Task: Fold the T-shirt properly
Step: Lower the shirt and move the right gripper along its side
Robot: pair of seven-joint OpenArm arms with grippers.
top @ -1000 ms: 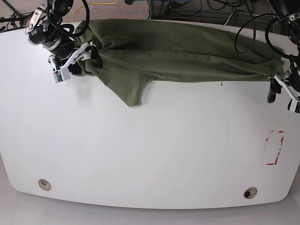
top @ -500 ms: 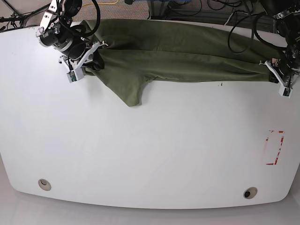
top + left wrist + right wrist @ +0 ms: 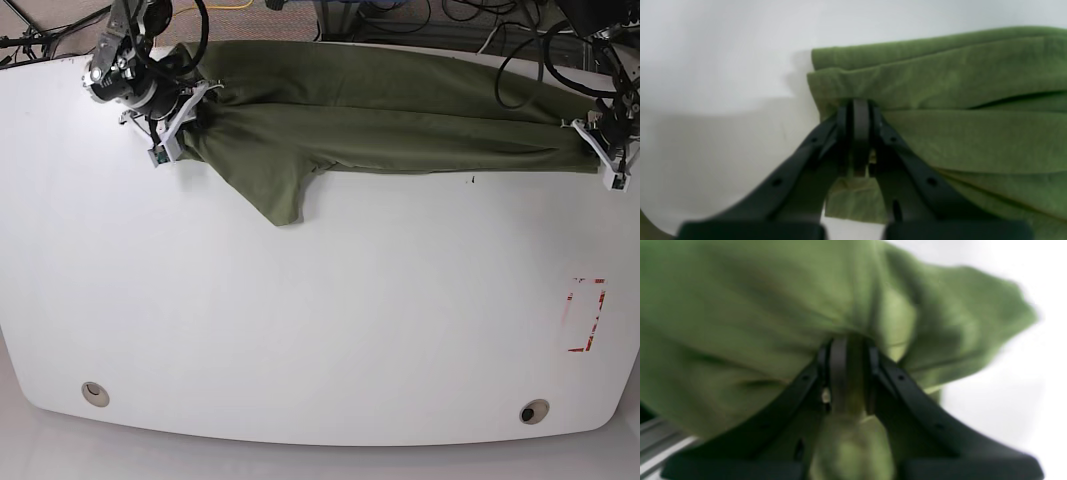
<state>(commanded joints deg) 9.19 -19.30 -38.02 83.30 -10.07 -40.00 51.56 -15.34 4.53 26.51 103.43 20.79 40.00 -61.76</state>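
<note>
- You are looking at a white table (image 3: 330, 320) filling most of the base view.
- A red rectangular marking (image 3: 586, 315) is sitting near its right edge.
- Two round holes (image 3: 95, 393) (image 3: 533, 411) are showing along the front edge.
- Black cables (image 3: 420, 15) are lying behind the table.

Item count: one T-shirt (image 3: 390, 125); two grippers, left gripper (image 3: 600, 150) and right gripper (image 3: 172, 128); one bench (image 3: 320, 330); one red rectangular marking (image 3: 586, 315); two round holes.
</note>
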